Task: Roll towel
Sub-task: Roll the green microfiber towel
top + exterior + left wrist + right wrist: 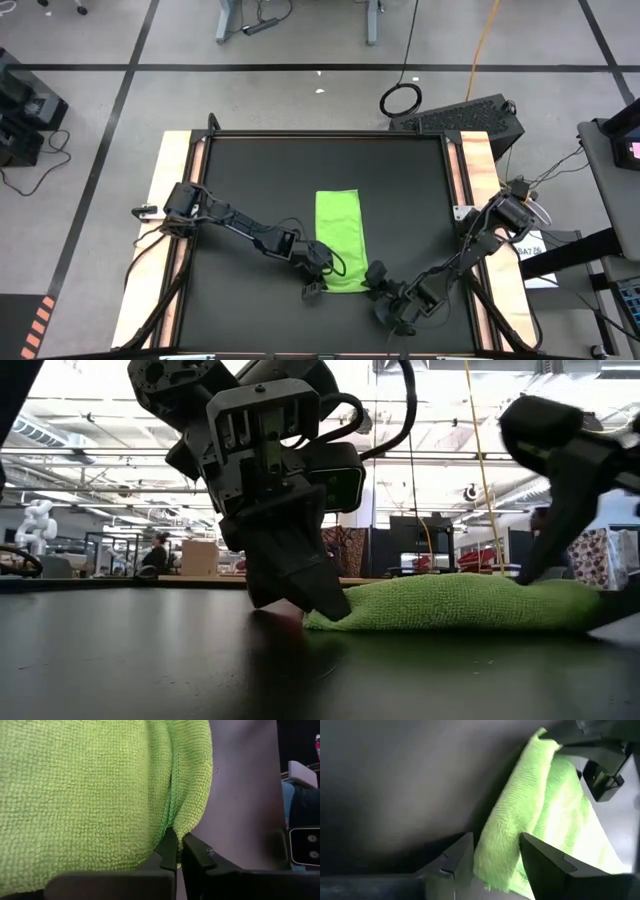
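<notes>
The lime-green towel (pixel 338 238) lies on the black table top as a long strip running from far to near. In the low view the towel (pixel 460 603) looks thick and humped. My left gripper (pixel 316 272) is at its near left corner, low on the table, and is shut on the cloth. My right gripper (pixel 377 276) is at its near right corner, and the cloth fills the gap between its fingers (pixel 495 845). The near edge itself shows between both grippers in the high view. My left gripper pinches a thin fold at the towel's edge (pixel 172 822) between its two nearly closed fingers. The fingers (pixel 315 595) slant down from the table's left side. The towel stays on the table. One layer or several, I cannot tell. My right gripper holds a thick, bunched part of the towel's near right end (pixel 497 855) between its two fingers, which stand on either side of it. The fingers come in low from the table's near right. The rest of the towel stretches away along the table.
Pale wooden rails run along the table's left side (pixel 178 200) and right side (pixel 478 165). A black box (pixel 470 115) sits beyond the far right corner. Bare black table top lies to the left (pixel 250 180) and right (pixel 410 200) of the towel.
</notes>
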Motion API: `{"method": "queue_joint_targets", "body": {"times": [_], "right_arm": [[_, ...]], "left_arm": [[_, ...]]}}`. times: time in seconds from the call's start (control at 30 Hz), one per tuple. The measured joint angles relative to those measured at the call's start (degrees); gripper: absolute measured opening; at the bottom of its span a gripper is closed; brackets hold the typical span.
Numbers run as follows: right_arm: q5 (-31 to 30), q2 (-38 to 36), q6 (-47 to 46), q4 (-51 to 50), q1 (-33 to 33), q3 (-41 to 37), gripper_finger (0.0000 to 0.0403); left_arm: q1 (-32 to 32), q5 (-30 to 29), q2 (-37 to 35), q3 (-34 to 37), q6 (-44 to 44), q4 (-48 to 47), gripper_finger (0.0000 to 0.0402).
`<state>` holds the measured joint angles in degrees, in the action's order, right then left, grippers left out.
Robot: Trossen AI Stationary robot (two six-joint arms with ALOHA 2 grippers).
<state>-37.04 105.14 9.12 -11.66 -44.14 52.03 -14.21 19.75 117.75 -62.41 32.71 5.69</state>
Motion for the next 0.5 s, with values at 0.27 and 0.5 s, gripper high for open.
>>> {"method": "queue_joint_targets", "body": {"times": [0.27,0.5], "right_arm": [[5.95,-0.19,-0.37,0.19,4.57,0.07,0.0112],[10.58,-0.26,-3.6,-0.7,6.46,0.15,0.0065]], "left_arm": [[-0.05,0.19,-0.02,0.0,-0.17,2.43,0.001],[-0.18,2.43,-0.58,0.07,-0.28,2.35,0.0026]]}}
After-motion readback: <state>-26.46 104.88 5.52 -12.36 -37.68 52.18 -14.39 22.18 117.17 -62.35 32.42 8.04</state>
